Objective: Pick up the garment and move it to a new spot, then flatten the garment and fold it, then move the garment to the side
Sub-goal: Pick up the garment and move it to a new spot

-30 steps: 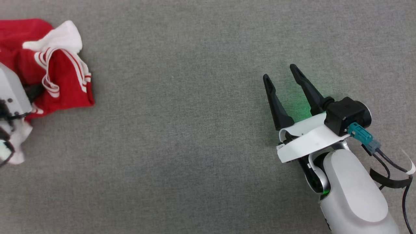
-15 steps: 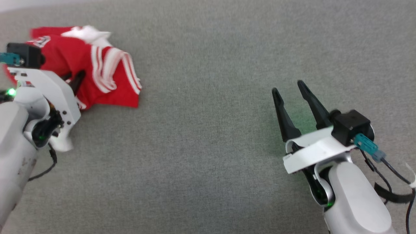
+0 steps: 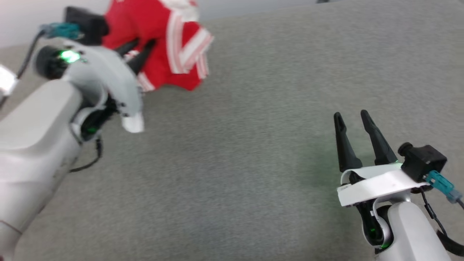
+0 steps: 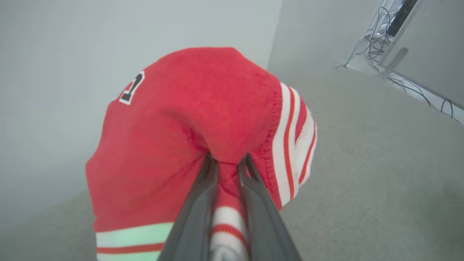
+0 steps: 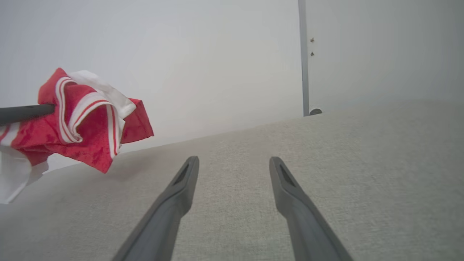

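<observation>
Between the two dark fingers of the left end effector (image 3: 143,44) sits a bunched fold of the red jersey (image 3: 159,25), and the fingers are clamped tight on it. In the left wrist view the end effector (image 4: 227,163) pinches the cloth near its tips. The jersey (image 4: 181,119) balloons up and over those tips, with the black white-outlined number (image 4: 132,87) up and to the left of the end effector. The red-and-white striped trim (image 4: 290,145) lies just to its right, and more striped trim is caught down between the fingers. From the right wrist view one left finger (image 5: 25,111) pokes level into the jersey (image 5: 90,123), which droops below and beyond it in a crumpled bundle. The bundle's red corner hangs above the grey cloth-covered table top, and a white sleeve (image 5: 14,177) hangs beneath the finger and runs out of view. Well apart from the left end effector, the right end effector (image 3: 351,119) hovers low over the table top, its fingers spread and holding nothing (image 5: 233,163).
</observation>
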Tool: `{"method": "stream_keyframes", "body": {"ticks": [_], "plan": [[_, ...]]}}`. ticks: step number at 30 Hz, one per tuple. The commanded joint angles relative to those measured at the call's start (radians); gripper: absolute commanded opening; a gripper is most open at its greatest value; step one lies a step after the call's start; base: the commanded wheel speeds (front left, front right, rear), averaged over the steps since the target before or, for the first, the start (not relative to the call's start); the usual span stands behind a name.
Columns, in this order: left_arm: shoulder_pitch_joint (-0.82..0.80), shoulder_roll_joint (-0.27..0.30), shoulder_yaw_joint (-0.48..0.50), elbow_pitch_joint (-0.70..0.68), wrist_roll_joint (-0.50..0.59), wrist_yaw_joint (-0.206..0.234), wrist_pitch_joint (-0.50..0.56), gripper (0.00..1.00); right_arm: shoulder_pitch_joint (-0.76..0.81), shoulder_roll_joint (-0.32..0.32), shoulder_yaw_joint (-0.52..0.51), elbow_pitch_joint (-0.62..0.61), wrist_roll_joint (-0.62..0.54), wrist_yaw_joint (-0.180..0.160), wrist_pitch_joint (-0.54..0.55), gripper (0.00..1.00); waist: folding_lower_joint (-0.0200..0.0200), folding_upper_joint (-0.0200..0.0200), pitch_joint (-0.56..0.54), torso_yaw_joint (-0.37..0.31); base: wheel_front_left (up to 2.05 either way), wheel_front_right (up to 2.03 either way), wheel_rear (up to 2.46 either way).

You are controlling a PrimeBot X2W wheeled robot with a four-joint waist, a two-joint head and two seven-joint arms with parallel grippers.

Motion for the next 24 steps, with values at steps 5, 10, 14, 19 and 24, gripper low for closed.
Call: {"method": "stream_keyframes", "body": {"ticks": [5,10,14,19,24], "plan": [[-0.061,0.002,-0.119,-0.125,-0.023,-0.001,0.043,0.0,0.031,0.002,-0.007,-0.029,0.054,0.003,-0.005,1.0,0.0,0.0,0.033,-0.159,0.0,0.0,0.0],[-0.093,-0.029,-0.216,-0.168,-0.052,-0.001,0.063,0.0,0.045,0.002,-0.014,-0.046,0.1,0.003,-0.005,1.0,0.0,0.0,0.062,-0.24,0.0,0.0,0.0],[-0.094,-0.03,-0.258,-0.193,-0.047,-0.001,0.119,0.0,0.047,0.002,-0.015,-0.059,0.13,0.003,-0.005,1.0,0.0,0.0,0.091,-0.295,0.0,0.0,0.0],[-0.053,-0.02,-0.269,-0.168,0.017,-0.001,0.229,0.0,0.052,0.002,-0.017,-0.077,0.166,0.003,-0.005,1.0,0.0,0.0,0.121,-0.343,0.0,0.0,0.0],[-0.027,-0.018,-0.268,-0.104,0.092,-0.001,0.325,0.0,0.058,0.002,-0.012,-0.085,0.186,0.003,-0.005,1.0,0.0,0.0,0.139,-0.362,0.0,0.0,0.0]]}}
